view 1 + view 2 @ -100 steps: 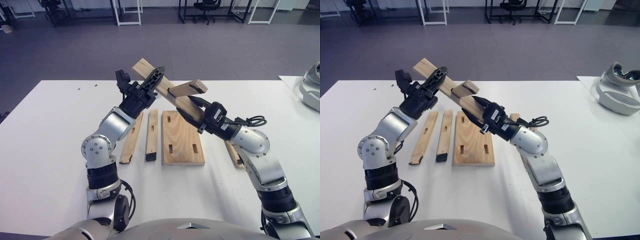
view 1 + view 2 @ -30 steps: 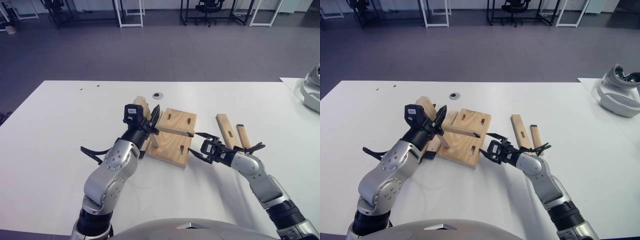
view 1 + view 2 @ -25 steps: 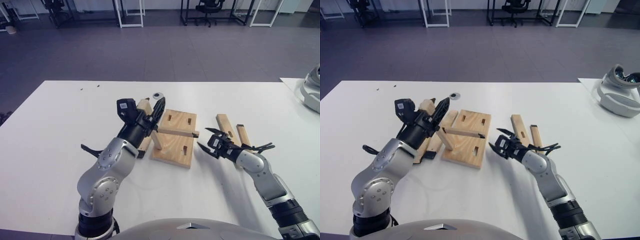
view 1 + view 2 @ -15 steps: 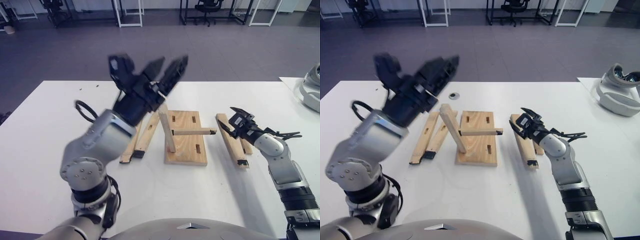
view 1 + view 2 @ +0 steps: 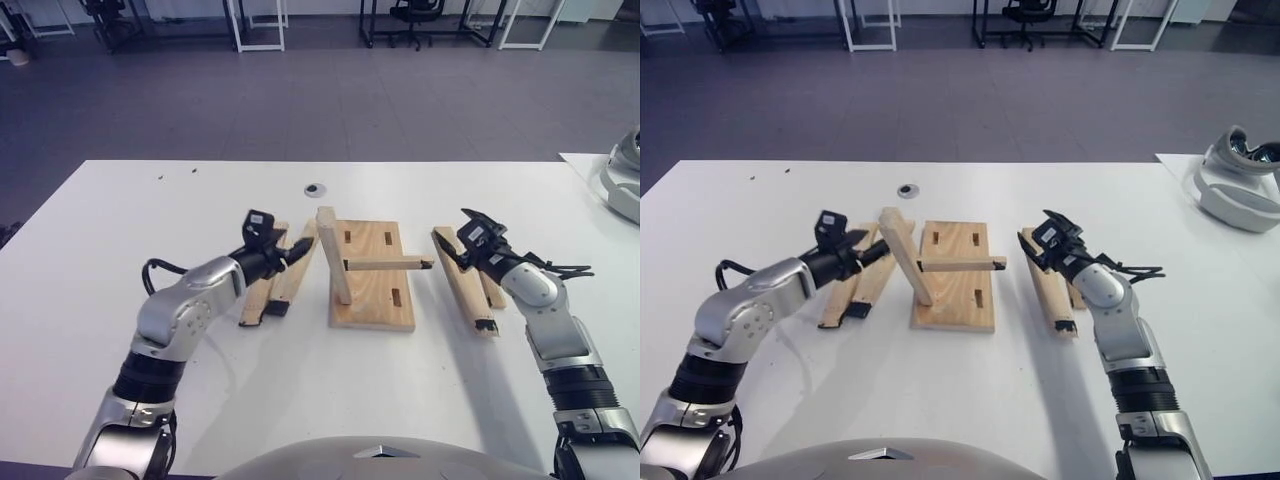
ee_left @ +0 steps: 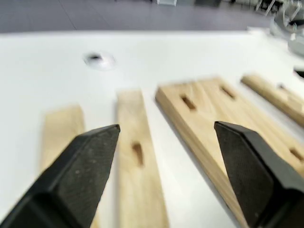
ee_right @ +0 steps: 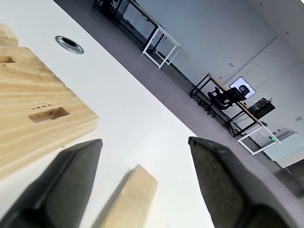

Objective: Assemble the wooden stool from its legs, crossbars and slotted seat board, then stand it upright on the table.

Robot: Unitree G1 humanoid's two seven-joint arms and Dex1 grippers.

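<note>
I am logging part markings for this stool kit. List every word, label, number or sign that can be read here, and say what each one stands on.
No text can be read.
White tag on the left gripper: too small to read.
White patch on the right gripper: too small to read.
Seat board: no print seen.

The seat board (image 6: pixel 209 116) is blurred and cropped in left wrist view.
</note>
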